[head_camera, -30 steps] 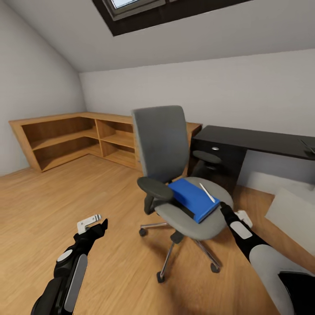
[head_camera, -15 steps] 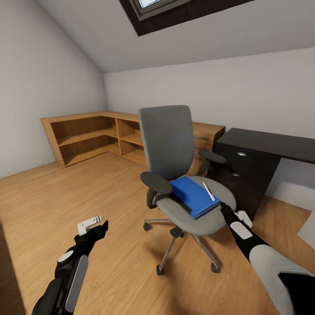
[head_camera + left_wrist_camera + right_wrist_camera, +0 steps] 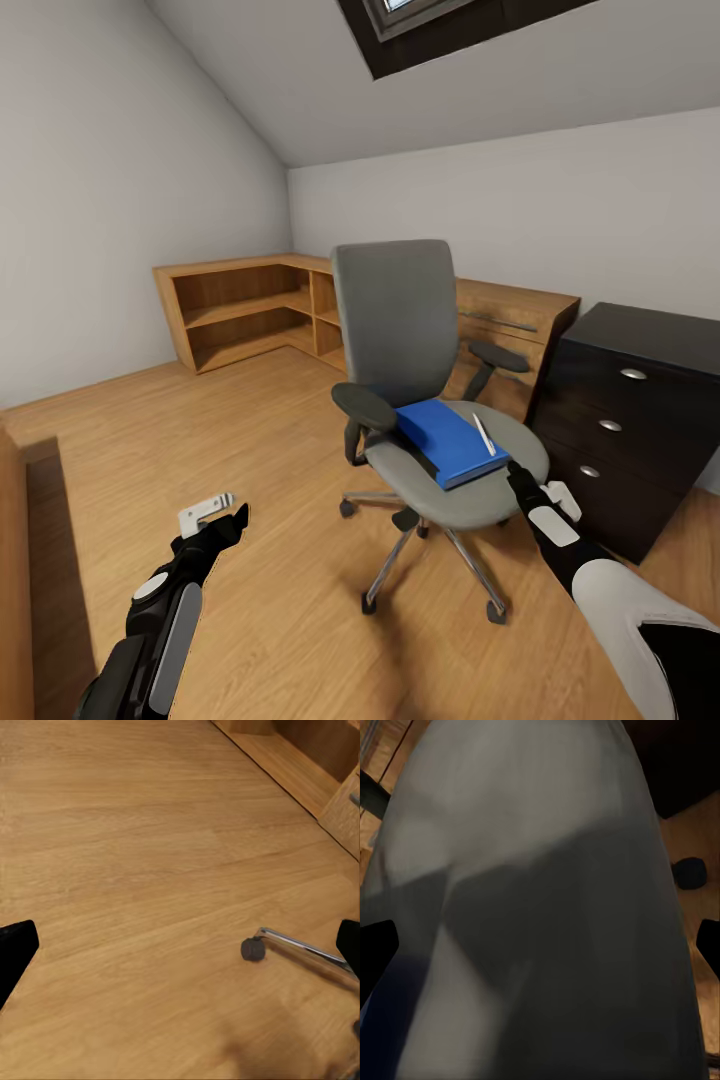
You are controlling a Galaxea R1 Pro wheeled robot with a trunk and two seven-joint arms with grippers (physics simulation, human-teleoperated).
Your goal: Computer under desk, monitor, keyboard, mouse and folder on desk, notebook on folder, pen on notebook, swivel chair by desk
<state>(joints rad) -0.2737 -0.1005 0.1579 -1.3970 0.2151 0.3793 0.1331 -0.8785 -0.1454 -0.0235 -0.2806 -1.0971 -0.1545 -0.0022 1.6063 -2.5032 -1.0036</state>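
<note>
— What does the grey padded swivel chair (image 3: 420, 370) with black armrests look like?

— It stands upright on the wooden plank floor (image 3: 250, 480), on a chrome five-star base with black casters. One flat bright blue folder (image 3: 447, 441) lies on its seat, and one thin whitish pen (image 3: 484, 435) rests across its right edge, near the seat's right edge.

— Anything hard to make out?

— A dark strip along the folder's near-left edge may be the notebook — I cannot tell. The black three-drawer cabinet (image 3: 630, 430) at the right is cut off by the frame, so how it joins any worktop is unclear. The right wrist view is a blurred grey surface.

— And the arms?

— Two. The left gripper (image 3: 215, 517) hangs over bare floor, jaws parted wide and holding nothing. The right gripper (image 3: 522, 481) is at the seat's front edge — whether its jaws grip the rim, I cannot tell.

— Behind the chair?

— One low wooden corner shelf unit (image 3: 260, 310).
</note>
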